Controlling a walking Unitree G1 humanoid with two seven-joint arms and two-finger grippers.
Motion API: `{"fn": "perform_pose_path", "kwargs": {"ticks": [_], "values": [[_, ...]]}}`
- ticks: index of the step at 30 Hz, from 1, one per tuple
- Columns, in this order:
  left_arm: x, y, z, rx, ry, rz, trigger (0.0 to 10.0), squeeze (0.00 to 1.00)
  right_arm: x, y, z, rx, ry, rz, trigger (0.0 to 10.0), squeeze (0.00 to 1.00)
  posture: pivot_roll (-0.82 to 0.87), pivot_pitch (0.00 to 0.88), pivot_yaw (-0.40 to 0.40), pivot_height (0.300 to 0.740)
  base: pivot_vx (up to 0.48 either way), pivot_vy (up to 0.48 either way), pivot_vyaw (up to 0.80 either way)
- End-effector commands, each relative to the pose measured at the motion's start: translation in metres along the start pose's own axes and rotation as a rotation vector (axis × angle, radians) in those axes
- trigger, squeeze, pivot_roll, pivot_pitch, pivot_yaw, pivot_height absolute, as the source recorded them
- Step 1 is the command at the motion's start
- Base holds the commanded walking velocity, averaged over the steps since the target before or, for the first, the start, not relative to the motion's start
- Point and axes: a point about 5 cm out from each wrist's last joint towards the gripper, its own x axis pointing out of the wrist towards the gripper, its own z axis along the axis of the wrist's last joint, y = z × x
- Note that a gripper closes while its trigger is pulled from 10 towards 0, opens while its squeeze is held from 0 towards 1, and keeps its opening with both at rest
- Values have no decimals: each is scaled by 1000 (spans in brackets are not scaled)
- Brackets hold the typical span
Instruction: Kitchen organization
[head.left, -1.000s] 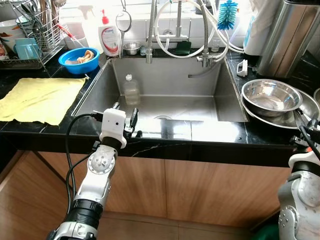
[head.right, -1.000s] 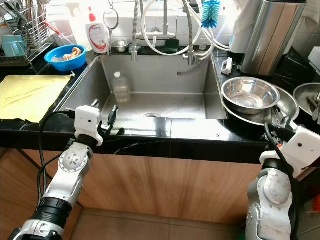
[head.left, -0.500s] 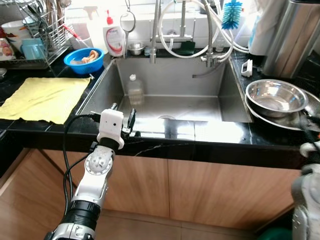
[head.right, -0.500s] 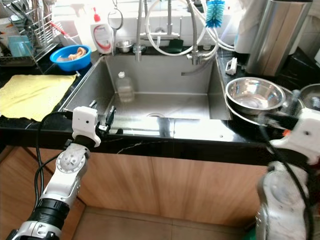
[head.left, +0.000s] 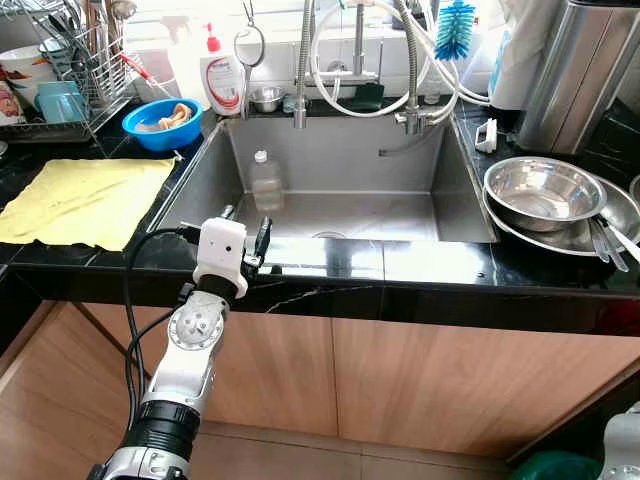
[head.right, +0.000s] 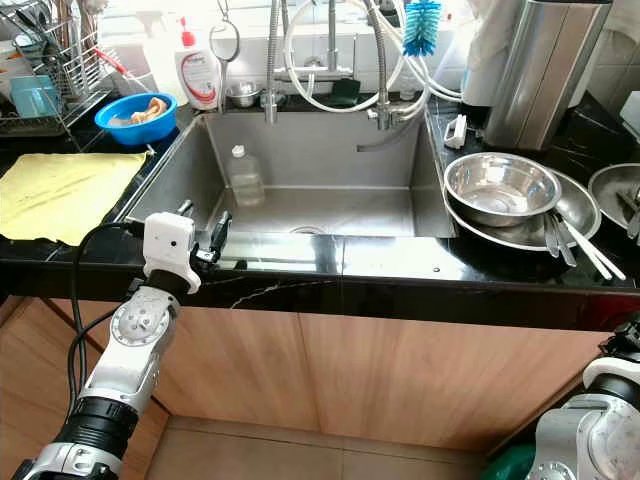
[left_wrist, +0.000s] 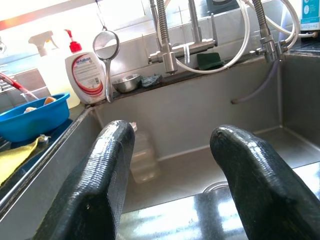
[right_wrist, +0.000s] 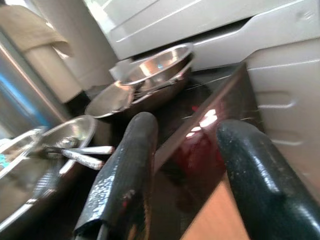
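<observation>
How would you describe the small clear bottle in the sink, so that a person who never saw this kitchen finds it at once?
Start at the steel sink set into the black counter. Inside the basin, look at its back left corner, below the hanging round strainer. There stands the clear plastic bottle, upright, with a white cap; unlike the white soap dispenser with its red pump, it is see-through and sits down in the basin, not on the ledge.

yellow cloth (head.left: 85, 200) left counter | soap bottle (head.left: 221, 73) behind sink | blue brush (head.left: 455, 25) hanging

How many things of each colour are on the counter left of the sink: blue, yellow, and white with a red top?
Blue: 1, the blue bowl
Yellow: 1, the yellow cloth
White with red top: 1, the soap bottle
Total: 3
</observation>
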Motion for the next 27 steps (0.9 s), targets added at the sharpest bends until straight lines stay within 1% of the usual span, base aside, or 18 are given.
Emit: {"fn": "perform_pose_path", "kwargs": {"ticks": [1,2,3,4,5,8,13,24,27], "values": [[-1,5,3,11,-8,3,10000,0,1,5,-4,47,16,33,10000,1000,-102,0,79,720,0,0,0],[-1,6,3,12,-8,5,10000,0,2,11,-6,59,30,89,10000,1000,-98,0,79,720,0,0,0],[-1,6,3,13,-9,5,10000,0,4,15,-6,52,28,112,10000,855,-99,0,81,720,0,0,0],[-1,6,4,13,-9,6,10000,0,5,17,-6,47,26,126,10000,855,-99,0,82,720,0,0,0],[0,7,4,13,-8,6,10000,0,6,19,-7,51,29,135,10000,0,-101,0,82,720,0,0,0],[0,7,4,16,-8,7,10000,0,13,23,-8,80,23,137,10000,0,-98,0,85,720,0,0,0],[0,7,4,19,-7,7,10000,0,17,24,-9,100,15,143,10000,0,-88,0,81,720,0,0,0],[-3,9,4,44,-9,2,10000,0,19,22,-18,135,25,133,10000,0,-74,0,83,720,0,0,0],[-3,10,5,50,-12,-2,10000,0,21,24,-24,154,42,136,10000,0,-69,0,83,720,0,0,0]]}}
